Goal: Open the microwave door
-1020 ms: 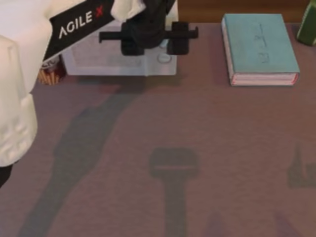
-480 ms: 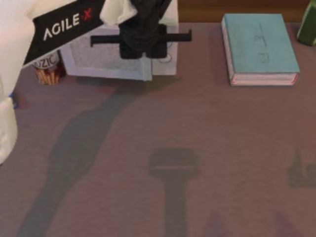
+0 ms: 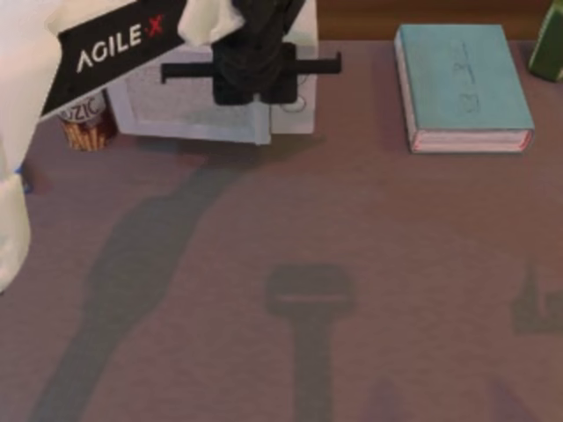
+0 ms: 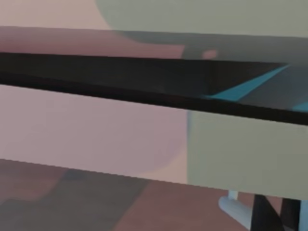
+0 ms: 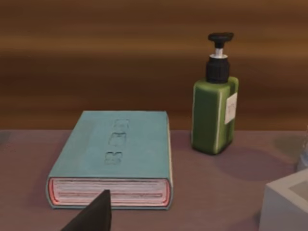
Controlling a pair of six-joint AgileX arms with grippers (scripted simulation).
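- Lying under everything is a dull mauve-brown table [image 3: 369,264]; a brown wood-grain wall [image 5: 120,57] is running along its far edge.
- Reaching in from the top view's left, the left arm is carrying white "AGILE X" lettering on a black band [image 3: 119,37], the X in red.
- Hovering over the microwave [image 3: 299,35] at the far left part of the table is the left gripper [image 3: 253,77], black, just above the door's free edge.
- Standing slightly ajar is the microwave door [image 3: 189,110], its edge near the gripper swung out a little from the body; the grey mesh window is facing forward.
- Showing only close surfaces, the left wrist view is not letting me judge the finger gap: cannot tell, nor whether the handle is held.
- Sitting beside the microwave, away from the gripper, is a cylindrical can [image 3: 86,123] with partial letters "OZIC".
- Lying flat to the gripper's right is a teal book [image 3: 462,83] with embossed, unreadable cover marks; a green pump bottle [image 5: 214,113] with a white label is standing just beyond it.
- Parking off the top view, the right gripper [image 5: 94,214] is showing only a dark tip.
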